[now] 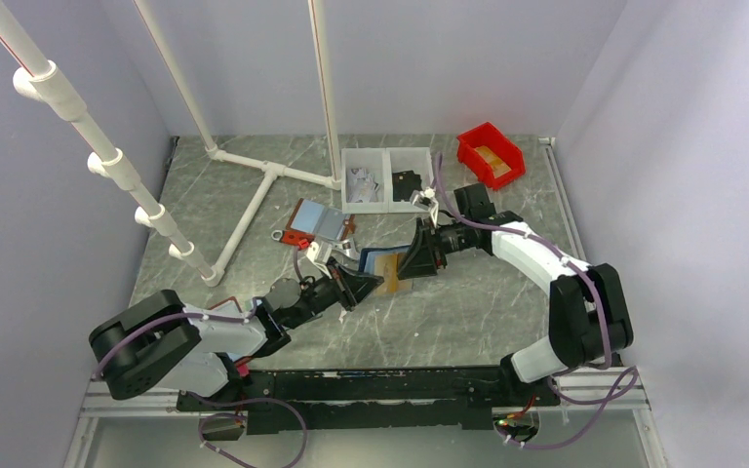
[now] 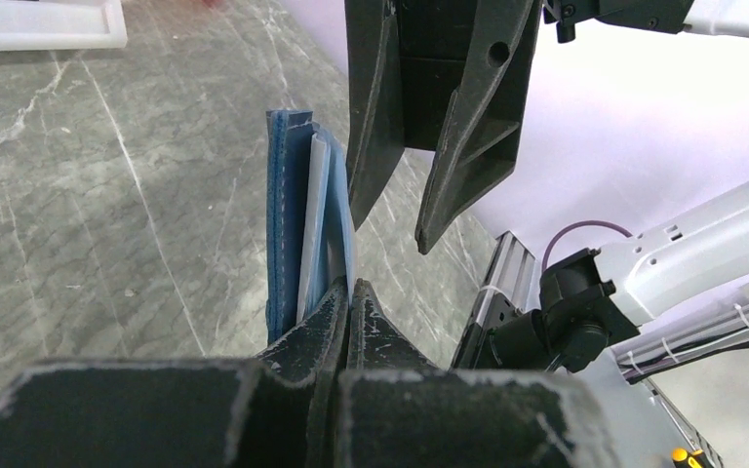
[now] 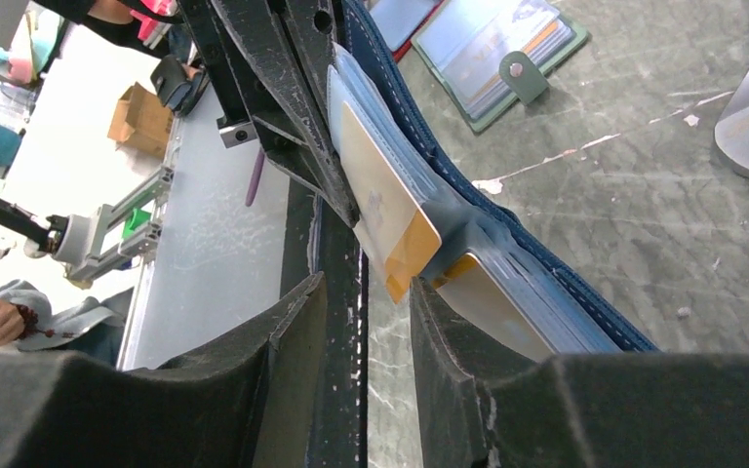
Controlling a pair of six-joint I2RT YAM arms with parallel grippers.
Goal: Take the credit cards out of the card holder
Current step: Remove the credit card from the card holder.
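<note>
The card holder was pinched at its edge by the closed left gripper; the tan card corner was framed between the parted right gripper jaws.

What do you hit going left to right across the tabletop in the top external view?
In order: red-edged holder → left gripper → card holder → right gripper → red bin.

The card holder stands between the left gripper and right gripper, credit cards in its pockets.
</note>
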